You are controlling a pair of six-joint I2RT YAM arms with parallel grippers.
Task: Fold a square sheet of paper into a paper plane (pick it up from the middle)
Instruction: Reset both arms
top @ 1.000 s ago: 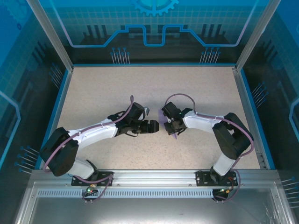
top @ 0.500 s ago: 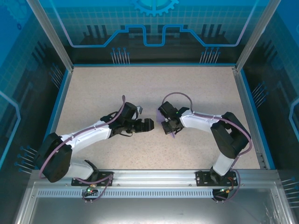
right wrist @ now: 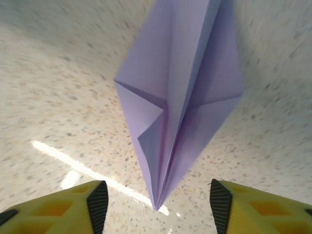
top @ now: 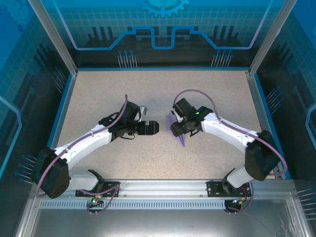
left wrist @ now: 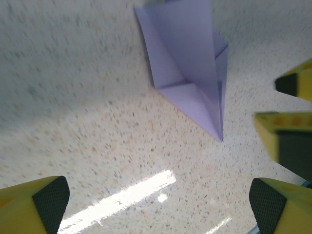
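The paper plane (right wrist: 181, 83) is a lavender creased wedge lying on the speckled table, its pointed tip toward my right gripper (right wrist: 158, 207). That gripper is open, one finger on each side of the tip and neither touching it. From above, the plane (top: 180, 139) lies just under the right gripper (top: 180, 131). My left gripper (top: 152, 127) is a short way to its left, wide open and holding nothing. In the left wrist view the plane (left wrist: 187, 63) lies ahead of the open left gripper (left wrist: 158, 209), and the right gripper's yellow fingers (left wrist: 285, 139) show at the right edge.
The speckled table (top: 108, 89) is ringed by a blue raised border (top: 59, 108) and metal frame posts (top: 52, 37). Both arm bases are bolted to the rail at the near edge (top: 163, 190).
My right gripper has opened and let go of the paper plane, which now lies on the table. The left gripper has drawn back to the left and opened a little wider.
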